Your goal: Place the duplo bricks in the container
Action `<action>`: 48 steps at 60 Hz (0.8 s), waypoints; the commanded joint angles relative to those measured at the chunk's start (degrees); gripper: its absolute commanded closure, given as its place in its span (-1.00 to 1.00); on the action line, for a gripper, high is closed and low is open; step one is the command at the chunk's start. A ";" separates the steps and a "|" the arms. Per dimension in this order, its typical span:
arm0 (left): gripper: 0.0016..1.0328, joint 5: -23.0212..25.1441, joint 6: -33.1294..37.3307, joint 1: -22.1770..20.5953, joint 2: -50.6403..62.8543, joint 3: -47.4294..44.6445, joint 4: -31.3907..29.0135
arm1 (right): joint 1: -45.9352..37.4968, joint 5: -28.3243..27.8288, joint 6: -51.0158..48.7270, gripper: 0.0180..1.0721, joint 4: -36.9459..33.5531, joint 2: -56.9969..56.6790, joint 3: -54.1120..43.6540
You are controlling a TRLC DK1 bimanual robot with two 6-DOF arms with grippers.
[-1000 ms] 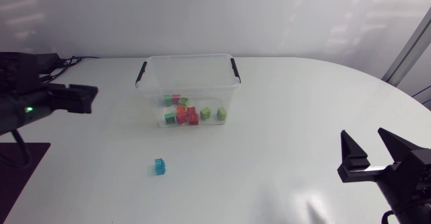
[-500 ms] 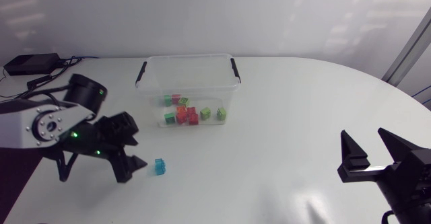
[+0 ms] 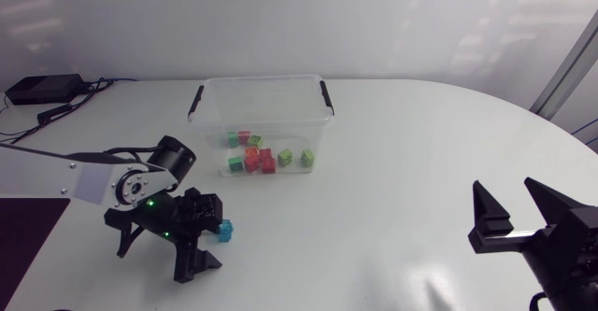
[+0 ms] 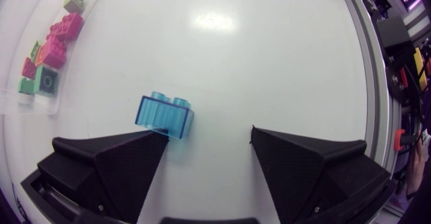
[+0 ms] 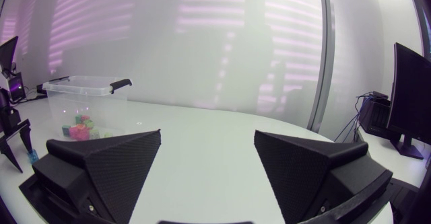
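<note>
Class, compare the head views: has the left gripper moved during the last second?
Yes. The left gripper swung from far left of the container, forward and inward, and is now at the blue brick in front of it.

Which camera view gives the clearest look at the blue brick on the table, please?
The left wrist view: the blue brick sits large and close, studs visible, at one fingertip of the open left pincer. The head view shows it small beside that pincer; the right wrist view, only a distant speck.
</note>
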 commanded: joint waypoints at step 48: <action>0.38 4.39 1.53 0.13 4.02 13.19 -13.69 | 0.12 -0.23 0.05 -0.91 0.53 -0.30 -1.26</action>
